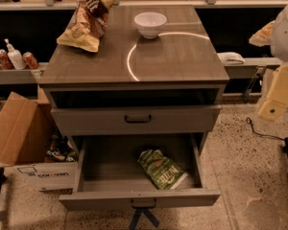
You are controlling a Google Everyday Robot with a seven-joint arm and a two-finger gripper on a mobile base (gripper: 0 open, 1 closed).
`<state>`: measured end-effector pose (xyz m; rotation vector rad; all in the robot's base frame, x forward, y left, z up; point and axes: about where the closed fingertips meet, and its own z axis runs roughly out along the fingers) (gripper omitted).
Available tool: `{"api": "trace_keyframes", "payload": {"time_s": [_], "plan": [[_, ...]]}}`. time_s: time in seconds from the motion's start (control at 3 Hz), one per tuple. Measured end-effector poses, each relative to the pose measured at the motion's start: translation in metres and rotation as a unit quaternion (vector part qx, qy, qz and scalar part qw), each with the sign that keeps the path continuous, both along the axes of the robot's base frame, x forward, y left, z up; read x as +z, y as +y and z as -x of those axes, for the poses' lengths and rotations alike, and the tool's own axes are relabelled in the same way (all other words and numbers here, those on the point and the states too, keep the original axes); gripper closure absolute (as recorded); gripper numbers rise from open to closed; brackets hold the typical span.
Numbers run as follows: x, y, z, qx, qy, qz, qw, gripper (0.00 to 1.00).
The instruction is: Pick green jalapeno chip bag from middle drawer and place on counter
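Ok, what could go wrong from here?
The glossy green jalapeno chip bag lies flat in the middle drawer, toward its right wall; a grasp may slip or clip that wall. The gripper hangs at the right, apart from the drawer; reaching in, it could strike the drawer front above. The white bowl and brown-and-yellow chip bag crowd the far end of the counter.

One camera looks down from high in front, fairly near, facing the table [182, 56] and open middle drawer [110, 171]; the gripper [271, 110], seemingly, hangs at the right edge.
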<state>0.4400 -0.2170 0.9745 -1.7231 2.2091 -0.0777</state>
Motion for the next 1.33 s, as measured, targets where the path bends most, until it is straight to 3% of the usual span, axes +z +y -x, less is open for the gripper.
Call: {"api": "trace_keyframes", "payload": {"time_s": [0.33,0.67,1.0,1.33], "plan": [[-0.038,-0.001,0.001,0.023,0.005,-0.046,0.9987,0.00],[-0.092,0.011,-0.003,0.058,-0.013,-0.139,0.9885,0.00],[-0.149,0.037,-0.005,0.066,-0.013,-0.218,0.9736,0.00],[-0.148,0.036,-0.005,0.067,-0.013,-0.216,0.9739,0.00]]}}
